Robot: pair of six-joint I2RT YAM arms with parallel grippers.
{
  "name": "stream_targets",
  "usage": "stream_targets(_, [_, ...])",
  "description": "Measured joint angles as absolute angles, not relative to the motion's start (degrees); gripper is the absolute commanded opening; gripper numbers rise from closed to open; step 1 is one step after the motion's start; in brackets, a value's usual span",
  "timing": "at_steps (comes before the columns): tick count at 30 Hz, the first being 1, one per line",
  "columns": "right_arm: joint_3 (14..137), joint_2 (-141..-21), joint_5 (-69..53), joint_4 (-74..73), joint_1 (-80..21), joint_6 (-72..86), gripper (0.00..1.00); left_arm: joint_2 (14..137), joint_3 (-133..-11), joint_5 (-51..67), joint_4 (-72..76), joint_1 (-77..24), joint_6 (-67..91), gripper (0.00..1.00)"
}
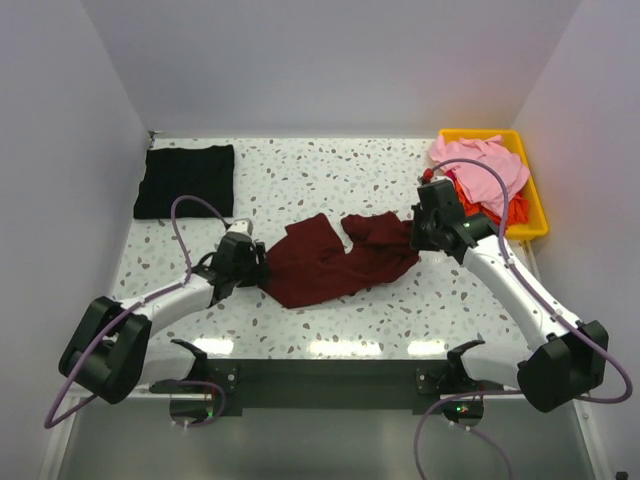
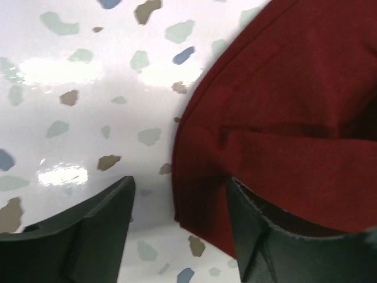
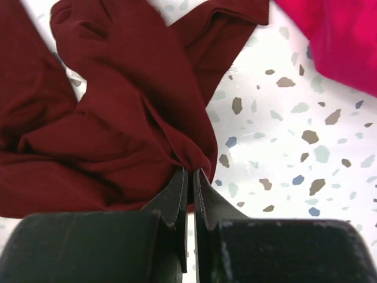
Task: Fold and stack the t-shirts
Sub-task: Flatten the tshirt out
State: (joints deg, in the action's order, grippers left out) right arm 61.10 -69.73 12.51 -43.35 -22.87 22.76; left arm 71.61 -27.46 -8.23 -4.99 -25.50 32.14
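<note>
- We have the right gripper (image 3: 189, 177) clamped on a fold of the maroon t-shirt (image 1: 320, 270), likely to spread it.
- Our left gripper (image 2: 179, 187): jaws apart, straddling its hem, nothing gripped.

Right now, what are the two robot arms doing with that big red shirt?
They are working on the dark maroon t-shirt, which lies crumpled in the middle of the table. The right hand is pinched shut on a bunch of its cloth. The left hand is open, straddling the shirt's opposite edge. A black t-shirt already lies folded at the far left corner, and other shirts wait in the yellow bin.
</note>
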Motion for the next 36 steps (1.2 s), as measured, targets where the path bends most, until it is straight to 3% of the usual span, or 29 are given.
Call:
stream_targets(4, [61.1, -70.3, 12.3, -43.5, -21.5, 21.5, 0.00, 73.3, -27.0, -4.3, -0.5, -25.5, 32.5, 0.55])
stream_targets(8, [60.8, -70.4, 12.0, -43.5, -20.3, 21.0, 0.00, 73.5, -26.3, -0.1, 1.9, -25.5, 32.9, 0.53])
stream_targets(11, [60.7, -70.4, 11.9, -43.5, -18.9, 20.6, 0.00, 73.5, -26.2, 1.6, 2.0, -25.5, 34.0, 0.20])
stream_targets(12, [60.7, -70.4, 11.9, -43.5, -18.5, 20.5, 0.00, 73.5, -26.1, 1.9, 1.9, -25.5, 34.0, 0.00])
stream_targets(20, [62.2, -69.8, 12.1, -45.1, -17.5, 19.4, 0.00, 64.2, -26.7, 2.6, -7.2, -25.5, 34.0, 0.00])
stream_targets(26, [67.7, -66.9, 13.2, -48.0, -17.0, 18.5, 0.00, 55.1, -36.8, 1.3, -17.3, -25.5, 33.9, 0.00])
stream_targets(33, [70.9, -67.6, 13.8, -47.6, -14.1, 17.4, 0.00, 63.2, -46.0, 0.8, -18.5, -25.4, 33.3, 0.00])
stream_targets(34, [70.9, -68.7, 13.7, -47.2, -13.5, 17.4, 0.00, 66.5, -46.3, 0.3, -18.1, -25.4, 33.1, 0.06])
stream_targets(35, [70.9, -70.1, 13.4, -46.7, -12.9, 17.4, 0.00, 69.9, -46.4, -0.5, -17.6, -25.3, 32.8, 0.27])
stream_targets(36, [70.7, -71.3, 13.3, -46.1, -12.6, 17.4, 0.00, 73.7, -46.4, -1.4, -17.0, -25.1, 31.8, 0.40])
